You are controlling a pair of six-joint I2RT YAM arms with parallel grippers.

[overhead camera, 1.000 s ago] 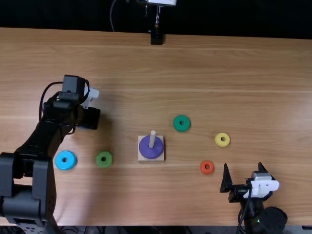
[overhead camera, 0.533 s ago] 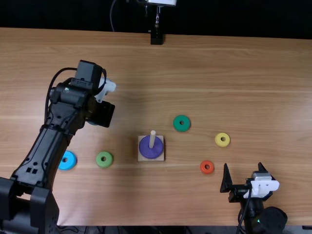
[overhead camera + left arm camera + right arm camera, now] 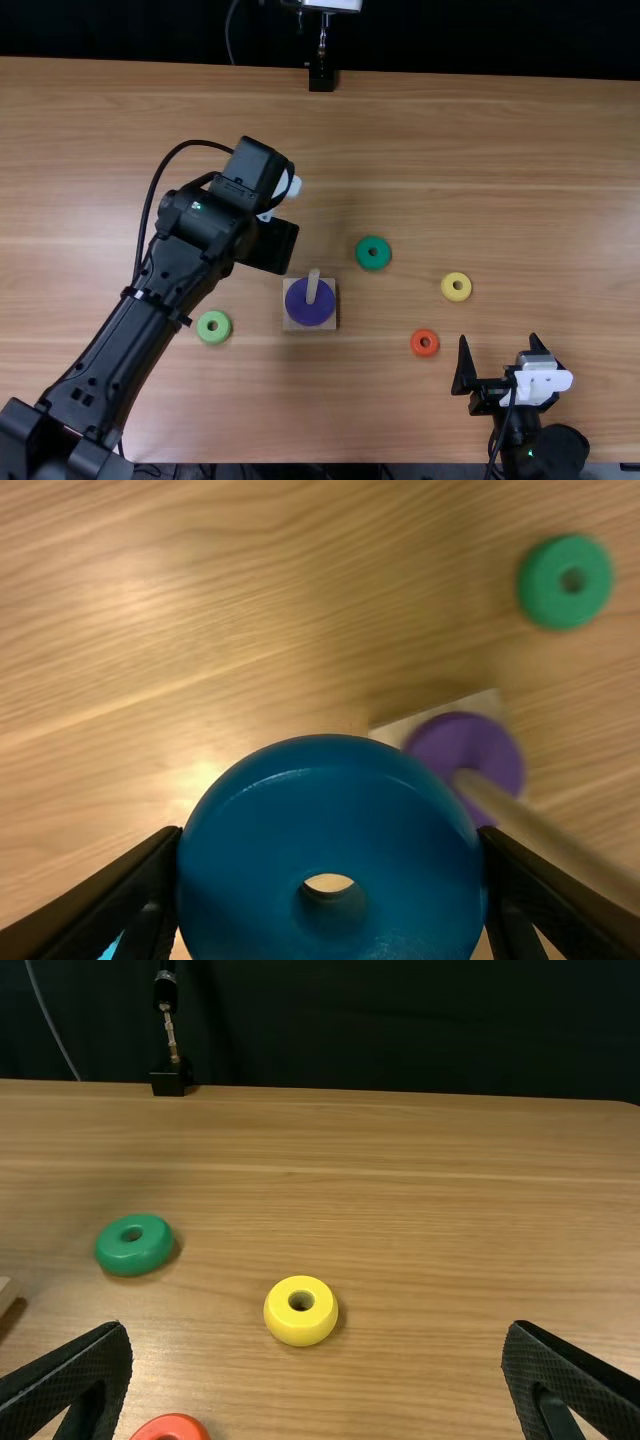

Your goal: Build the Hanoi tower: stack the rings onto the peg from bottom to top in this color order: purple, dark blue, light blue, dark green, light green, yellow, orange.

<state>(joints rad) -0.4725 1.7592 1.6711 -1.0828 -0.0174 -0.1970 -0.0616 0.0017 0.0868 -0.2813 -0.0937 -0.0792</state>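
The light brown wooden table [image 3: 480,150] carries a square wooden base [image 3: 290,325] and dark green [image 3: 362,251], light green [image 3: 203,331], light blue [image 3: 108,948], yellow [image 3: 447,286] and orange [image 3: 415,342] rings.

Black, boxy robot arms with looping cables and white parts.

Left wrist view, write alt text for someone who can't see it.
The left gripper holds a dark blue ring close to the camera. Beyond it, a purple ring sits around the peg on a pale base, and a dark green ring lies on the wooden table.
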